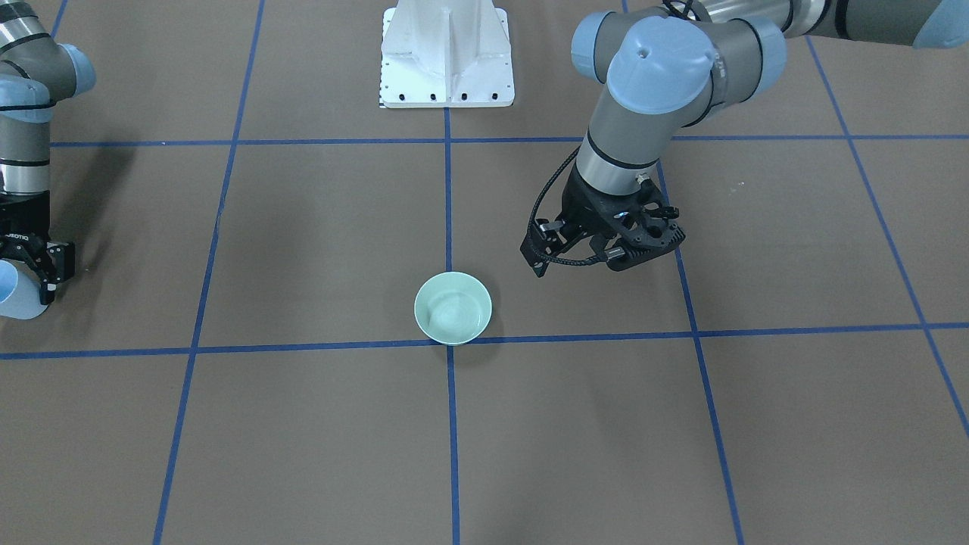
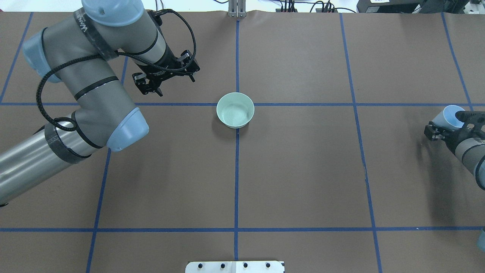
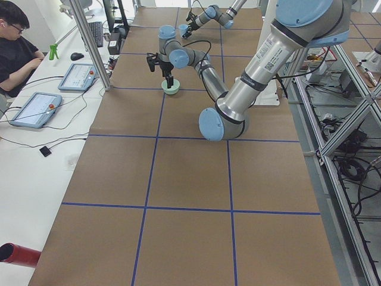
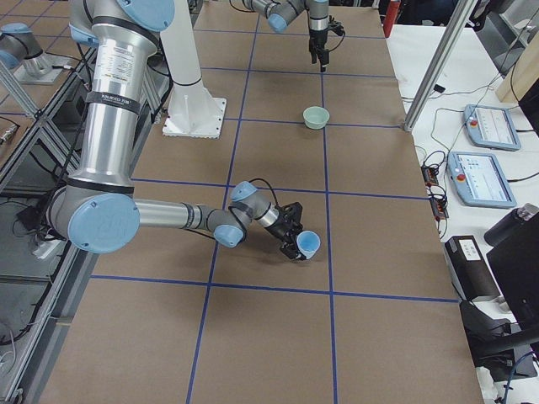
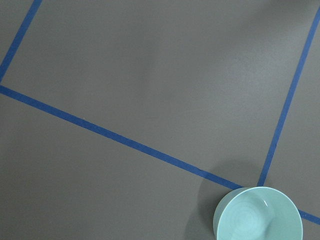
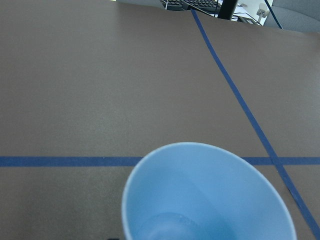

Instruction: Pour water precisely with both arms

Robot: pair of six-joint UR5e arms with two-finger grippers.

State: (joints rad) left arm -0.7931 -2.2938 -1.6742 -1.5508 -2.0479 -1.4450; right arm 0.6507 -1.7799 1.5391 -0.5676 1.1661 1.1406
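A mint-green bowl [image 2: 235, 110] stands on a blue tape crossing at the table's middle. My left gripper [image 2: 168, 80] hovers left of the bowl and a little beyond it, open and empty; the bowl [image 5: 258, 216] shows at the lower right of the left wrist view. Far off at the table's right edge, my right gripper [image 2: 449, 127] is shut on a pale blue cup [image 2: 452, 115] that leans slightly. In the right wrist view a faint glint of water [image 6: 167, 226] lies at the bottom of the cup [image 6: 205, 195].
The white bolted pedestal [image 1: 447, 57] stands at the robot's side of the table. Blue tape lines [image 2: 237, 170] grid the brown table. A person [image 3: 15, 53] sits at a side bench with tablets [image 3: 34, 108]. A red cylinder [image 3: 18, 255] lies near that bench's front.
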